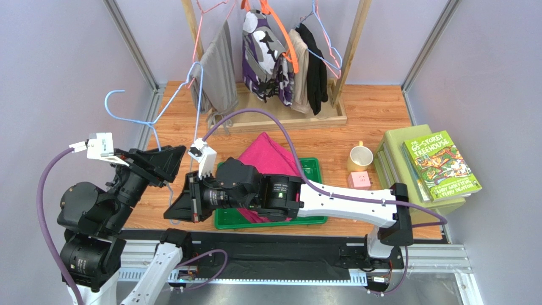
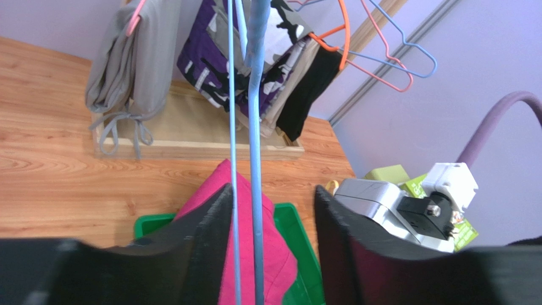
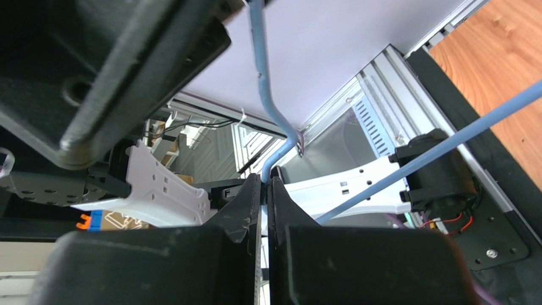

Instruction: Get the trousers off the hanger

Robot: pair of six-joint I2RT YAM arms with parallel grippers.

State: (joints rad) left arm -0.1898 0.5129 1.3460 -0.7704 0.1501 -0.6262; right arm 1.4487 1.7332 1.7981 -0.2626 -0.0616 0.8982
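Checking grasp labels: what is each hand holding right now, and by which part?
The right hand is shut on the light-blue hanger, at a bend in its wire frame. The left hand is open around the hanger's wires, gripping nothing.

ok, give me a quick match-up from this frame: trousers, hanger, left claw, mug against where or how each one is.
Things:
1. trousers
2. hanger
3. left claw
4. mug

States:
A. open, with blue wires running between its fingers
B. on the table, right of the tray
C. lying on the green tray
D. pinched in the shut right claw

Pairs: 1-C, 2-D, 3-A, 4-B
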